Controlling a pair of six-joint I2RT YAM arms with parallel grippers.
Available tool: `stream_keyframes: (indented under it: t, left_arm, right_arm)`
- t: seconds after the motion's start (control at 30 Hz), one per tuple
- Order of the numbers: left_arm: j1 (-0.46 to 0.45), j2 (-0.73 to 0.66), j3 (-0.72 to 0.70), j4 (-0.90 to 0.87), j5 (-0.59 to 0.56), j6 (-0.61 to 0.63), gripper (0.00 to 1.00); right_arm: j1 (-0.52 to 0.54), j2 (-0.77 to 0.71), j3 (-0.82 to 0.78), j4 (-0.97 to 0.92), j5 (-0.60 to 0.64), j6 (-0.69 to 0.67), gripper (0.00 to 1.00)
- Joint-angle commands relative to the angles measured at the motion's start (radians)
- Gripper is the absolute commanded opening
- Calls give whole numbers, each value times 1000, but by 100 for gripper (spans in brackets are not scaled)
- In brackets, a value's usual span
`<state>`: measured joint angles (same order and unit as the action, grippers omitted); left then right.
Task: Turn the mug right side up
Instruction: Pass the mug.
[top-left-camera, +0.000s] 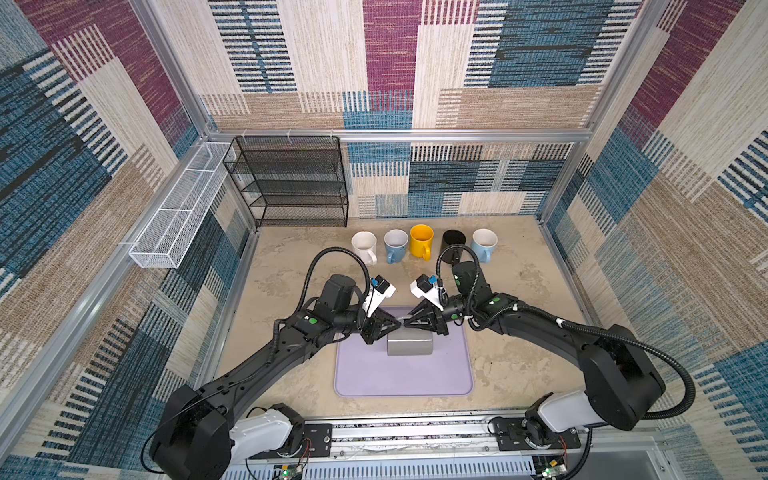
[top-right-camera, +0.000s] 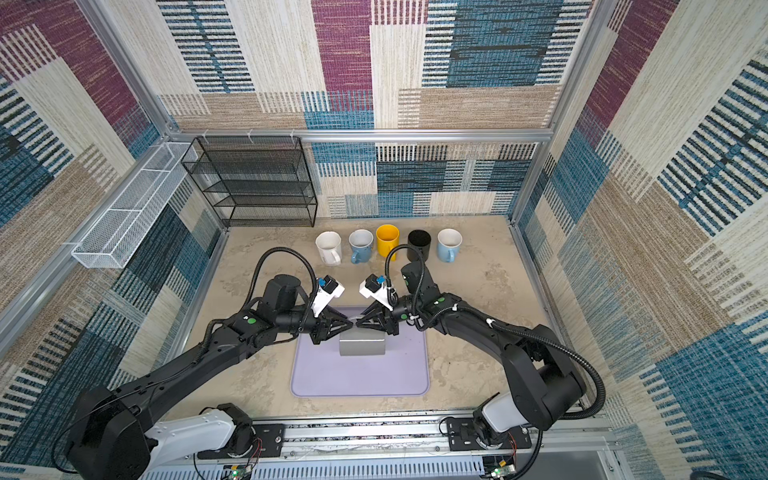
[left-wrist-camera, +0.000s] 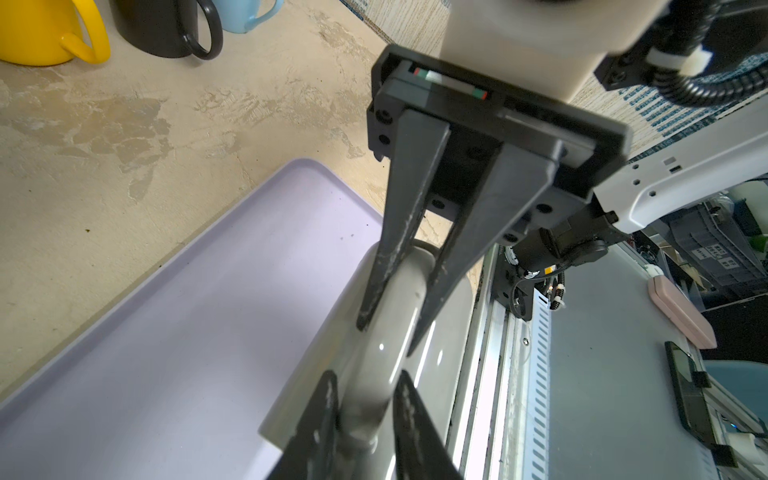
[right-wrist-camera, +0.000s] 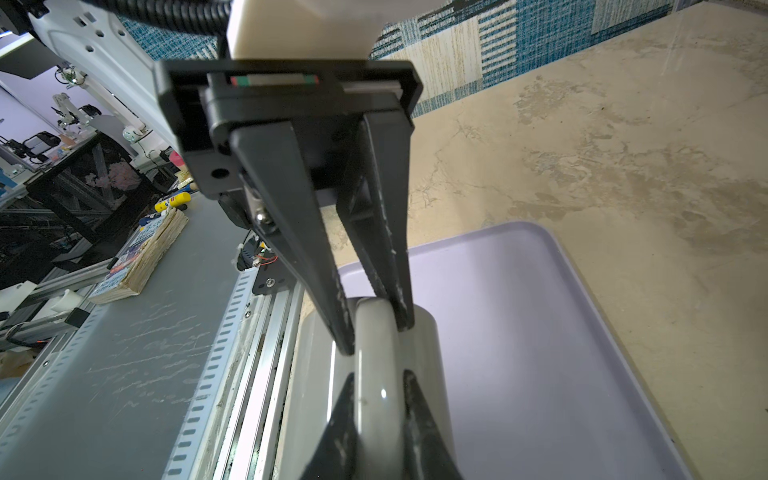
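A grey mug (top-left-camera: 410, 346) (top-right-camera: 361, 347) is held on its side in the air above the lavender mat (top-left-camera: 403, 378), handle upward. Both arms meet over that handle. In the right wrist view my right gripper (right-wrist-camera: 379, 374) is shut on the grey handle (right-wrist-camera: 374, 320), its fingers pressed to both sides. In the left wrist view my left gripper (left-wrist-camera: 365, 376) straddles the same handle (left-wrist-camera: 399, 299). Its fingers lie close along each side, and I cannot tell whether they touch. In a top view the left gripper (top-left-camera: 395, 326) and right gripper (top-left-camera: 409, 324) are nearly tip to tip.
Several upright mugs stand in a row behind the mat: white (top-left-camera: 364, 245), blue (top-left-camera: 395, 244), yellow (top-left-camera: 421, 241), black (top-left-camera: 453, 245), light blue (top-left-camera: 484, 243). A black mesh rack (top-left-camera: 291, 183) stands at the back left, with a white wire basket (top-left-camera: 178, 208) on the left wall.
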<state>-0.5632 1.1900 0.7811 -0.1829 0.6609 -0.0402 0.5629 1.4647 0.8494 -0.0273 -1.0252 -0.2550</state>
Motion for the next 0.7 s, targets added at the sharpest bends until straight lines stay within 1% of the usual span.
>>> stream_keyframes:
  t: [0.0,0.17,0.3,0.53,0.67]
  left_arm:
    - [2,8,10,17,15,13,27]
    - [2,13,10,17,19,11,26]
    - [1,19,9,22,26,10,24]
    - [1,23,14,16,27,7,14]
    - [2,20,20,-2,25,3,7]
  right_arm:
    - [2,-5,15,41,-35,-5,0]
    - [2,2,19,65,-59,5,0]
    - [1,10,23,85,-86,11,0]
    - [1,28,31,102,-114,18,0]
    - [2,31,28,99,-115,15,0]
